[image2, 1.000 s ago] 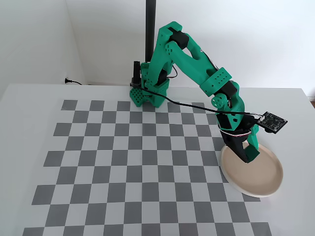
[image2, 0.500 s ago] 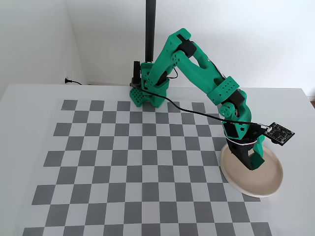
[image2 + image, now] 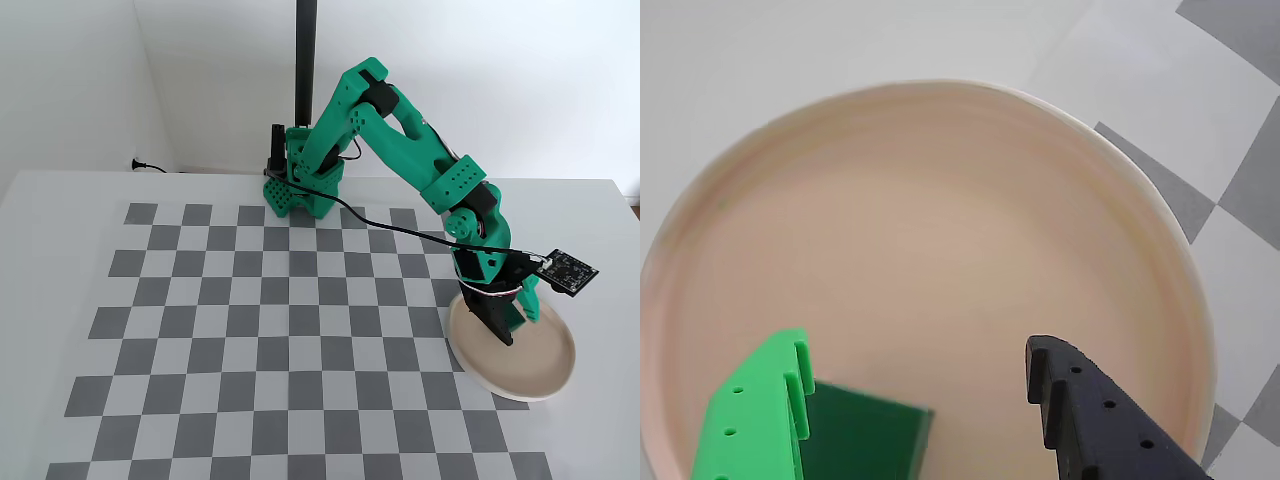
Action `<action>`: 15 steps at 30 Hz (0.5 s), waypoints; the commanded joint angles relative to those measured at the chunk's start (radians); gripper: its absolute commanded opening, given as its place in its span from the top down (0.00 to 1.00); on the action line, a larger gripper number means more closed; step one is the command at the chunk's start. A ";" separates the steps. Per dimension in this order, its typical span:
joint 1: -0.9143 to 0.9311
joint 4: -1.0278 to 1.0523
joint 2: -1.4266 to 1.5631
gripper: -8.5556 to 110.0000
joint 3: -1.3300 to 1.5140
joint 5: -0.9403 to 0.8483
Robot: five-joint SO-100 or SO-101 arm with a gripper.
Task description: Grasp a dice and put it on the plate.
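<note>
The white table (image 3: 60, 230) carries a grey-and-white checkerboard mat (image 3: 250, 330), and the plate (image 3: 555, 375) serves as the landmark: it lies at the mat's right edge in the fixed view, partly on the checker squares and partly on bare table. The green arm (image 3: 400, 130) rises from its base (image 3: 300, 195) well up and to the left of the plate, beside a black pole (image 3: 305, 60), and bends down so that its wrist hangs over the plate's left half. A small circuit board (image 3: 572, 271) sticks out from the wrist above the plate's upper rim.

The gripper (image 3: 920, 375) stands over the plate's inner floor with its jaws spread apart, a wide gap between the green finger (image 3: 755, 415) and the black finger (image 3: 1090, 420) in the wrist view. The dice (image 3: 865, 435) lies inside the plate, right against the inner side of the green finger and clear of the black one, so it is not clamped. In the fixed view the dice is partly visible between the gripper's fingers.
</note>
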 commanded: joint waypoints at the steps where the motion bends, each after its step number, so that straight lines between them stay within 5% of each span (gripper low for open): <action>1: 0.014 0.028 0.100 0.78 -0.101 0.006; 15: 0.067 0.341 0.453 0.96 -0.091 0.020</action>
